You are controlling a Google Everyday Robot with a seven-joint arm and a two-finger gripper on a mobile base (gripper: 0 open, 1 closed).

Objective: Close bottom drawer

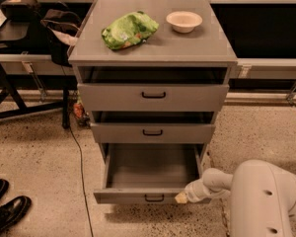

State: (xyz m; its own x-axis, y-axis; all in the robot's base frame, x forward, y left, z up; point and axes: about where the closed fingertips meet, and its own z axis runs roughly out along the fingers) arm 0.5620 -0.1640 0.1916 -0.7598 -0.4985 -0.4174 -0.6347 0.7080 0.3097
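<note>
The bottom drawer (150, 171) of the grey cabinet stands pulled out, its plain grey tray empty. Its slim front panel (133, 197) carries a small dark loop handle (154, 198). My gripper (181, 197) is at the right end of that front panel, its tip touching the panel's face. The white arm (256, 194) reaches in from the lower right. The middle drawer (153, 132) and the top drawer (153, 98) above stand slightly out.
A green bag (129, 29) and a pale bowl (184, 21) lie on the cabinet top. A black cable (79, 167) runs down the floor left of the cabinet. Black shoes (5, 209) are at the lower left. A dark table with a bag (54, 28) stands at the left.
</note>
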